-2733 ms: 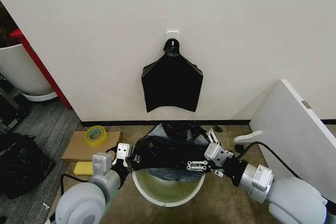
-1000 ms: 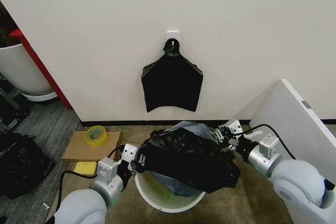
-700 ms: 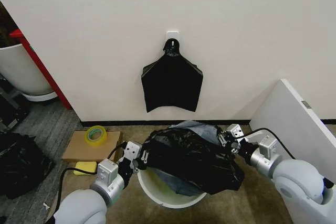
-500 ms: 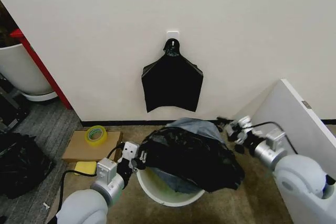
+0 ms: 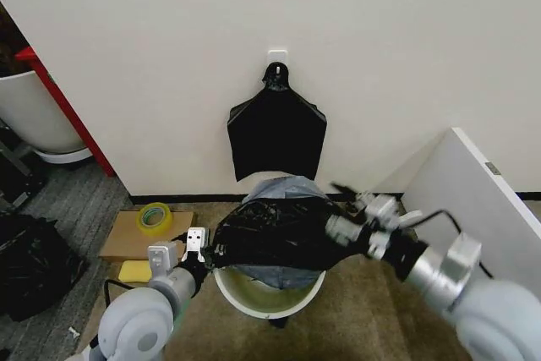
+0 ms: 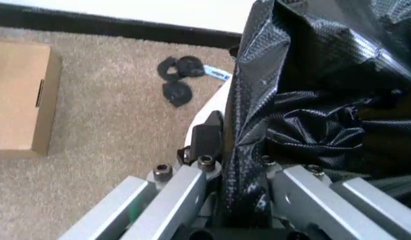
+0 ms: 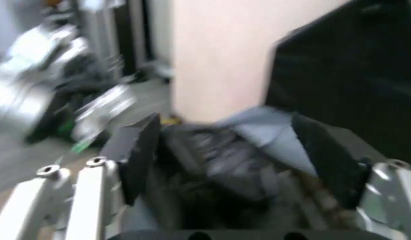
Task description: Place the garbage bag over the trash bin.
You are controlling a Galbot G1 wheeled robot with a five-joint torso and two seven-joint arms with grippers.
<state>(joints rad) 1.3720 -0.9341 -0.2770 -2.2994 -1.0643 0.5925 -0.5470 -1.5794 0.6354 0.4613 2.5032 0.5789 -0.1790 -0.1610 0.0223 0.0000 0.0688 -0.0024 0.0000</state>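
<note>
Left arm: you see it reaching forward low at the bin's left side, the left gripper [image 5: 199, 251] level with the rim. In the left wrist view its fingers [image 6: 204, 145] are clamped on a fold of the garbage bag [image 5: 275, 232], the black film pinched between them.

Right arm: extended inward from the right, the right gripper [image 5: 348, 224] at the bag's right edge above the rim. In the right wrist view its fingers [image 7: 140, 150] stand spread wide, with bag film lying between them but not pinched.

Garbage bag: crinkled black plastic, stretched across the far half of the trash bin [image 5: 269, 293], its pale inner side showing at the back; the near part of the rim is uncovered.

Trash bin: on the carpet near the wall.

Surroundings: flat black bag [image 5: 276, 137] hung on a wall hook behind; cardboard box [image 5: 144, 235] with a tape roll [image 5: 155, 216] to the left; yellow sponge [image 5: 133, 270] beside it; white panel [image 5: 473, 200] leaning at right.
</note>
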